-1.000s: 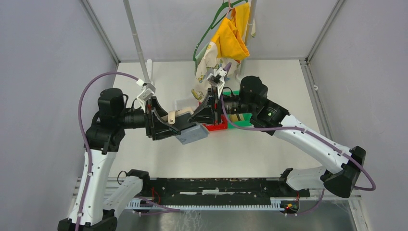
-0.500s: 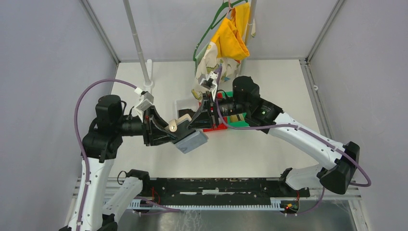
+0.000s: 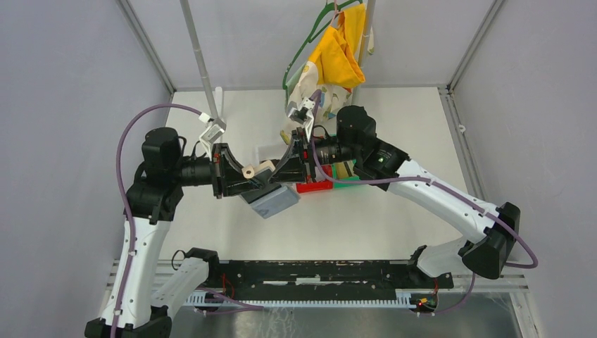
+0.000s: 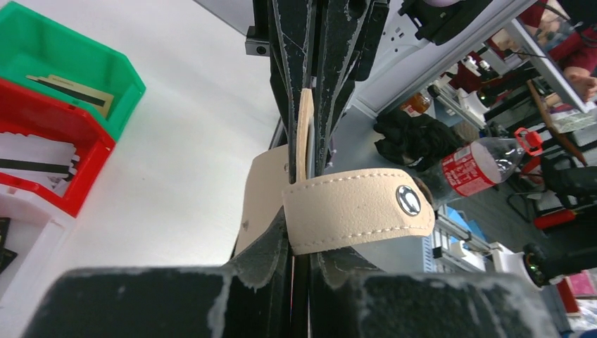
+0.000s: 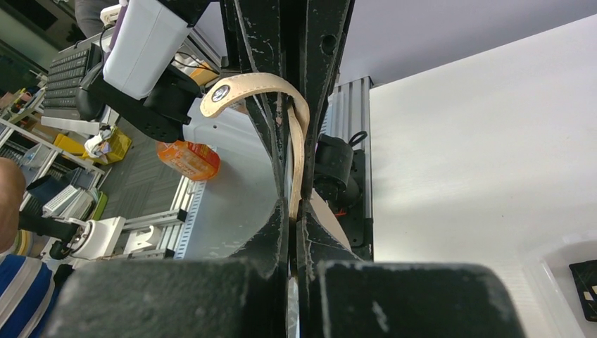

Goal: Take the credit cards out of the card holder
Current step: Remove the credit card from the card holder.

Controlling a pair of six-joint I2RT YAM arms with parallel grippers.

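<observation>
At the centre of the top view, above the white tabletop [image 3: 394, 218], the tan leather-like folding card holder [image 3: 258, 170] hangs in mid-air between the two arms. Its shiny grey plastic sleeves [image 3: 273, 201] droop below it. From the left, the left gripper [image 4: 299, 236] is clamped on the holder's tan edge, and the right gripper [image 5: 293, 208] pinches it tight from the opposite side. The snap tab [image 4: 355, 209] curls sideways. In the lower right corner of the right wrist view, a thin black card [image 5: 585, 279] lies in a white plastic bin [image 5: 545, 271].
</observation>
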